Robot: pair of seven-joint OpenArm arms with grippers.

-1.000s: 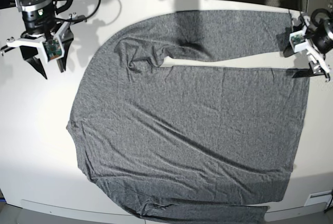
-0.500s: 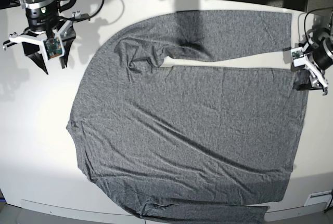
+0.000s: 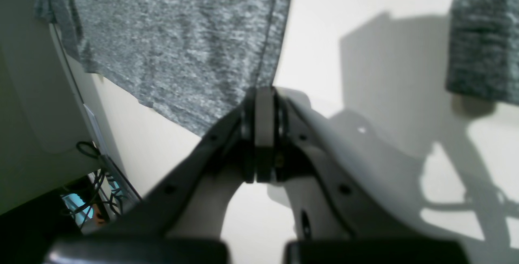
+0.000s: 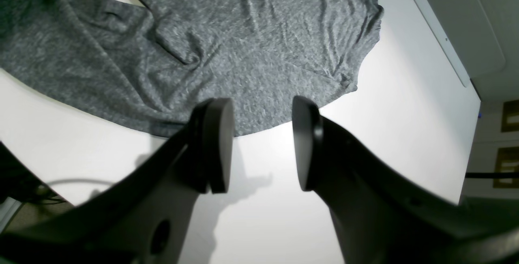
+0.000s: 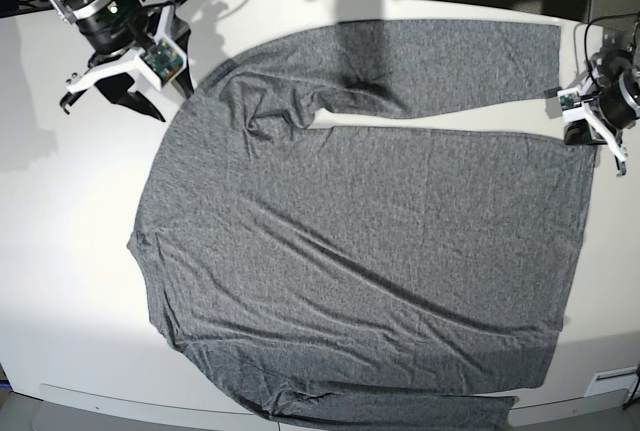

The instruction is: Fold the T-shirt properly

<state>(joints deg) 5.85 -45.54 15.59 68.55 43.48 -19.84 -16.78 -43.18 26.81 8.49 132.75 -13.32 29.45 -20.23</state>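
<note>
T-shirt [image 5: 360,251]: heather-grey thin knit, spread flat on white table [image 5: 60,251], lower sleeve cut off. Left gripper [image 3: 263,93] pinched closed at hem corner; grip on fabric unclear. Right gripper [image 4: 261,142] parted, empty, beside shoulder.

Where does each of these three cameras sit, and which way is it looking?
Base: overhead, looking straight down on the white table, the large heather-grey knit T-shirt and both arms.
Left wrist: on the left gripper, looking along its shut jaws at the shirt's hem corner.
Right wrist: on the right gripper, looking between open jaws at the shirt's shoulder area.
Shared: all show the same shirt and table.
</note>
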